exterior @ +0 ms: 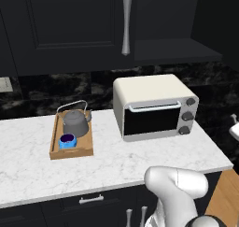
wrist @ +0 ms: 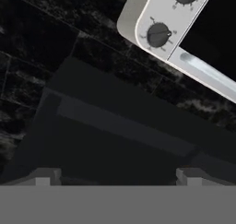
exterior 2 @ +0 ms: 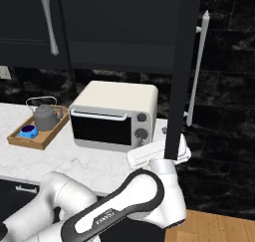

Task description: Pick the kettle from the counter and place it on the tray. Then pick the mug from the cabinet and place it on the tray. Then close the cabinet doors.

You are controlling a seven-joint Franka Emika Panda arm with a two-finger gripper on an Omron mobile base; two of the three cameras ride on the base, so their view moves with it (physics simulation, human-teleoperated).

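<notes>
Hand view is showing the gripper (wrist: pixel 117 176) standing wide open and empty before a dark panel. Beyond it, the open right cabinet door (exterior 2: pixel 182 61) is presenting its edge: rigid, hinged, light to swing; judged best pushed on its face beside the silver handle (exterior 2: pixel 197 61). Farther off, kettle (exterior: pixel 75 122) and mug (exterior: pixel 67 140) are sitting in the tray (exterior: pixel 54 145).

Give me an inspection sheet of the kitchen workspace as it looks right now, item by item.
Surface: white marble counter, mostly bare around the tray.
Job's things: kettle and blue mug both sit on the wooden tray; one cabinet door stands open, seen edge-on; the left door looks shut.
Clutter: toaster oven on the counter, right of the tray.
Grippers: gripper open, holding nothing, facing a dark panel near the oven's knobs.
Cables: nothing seen.
Surroundings: black marble backsplash, dark drawers below, wood floor.
</notes>
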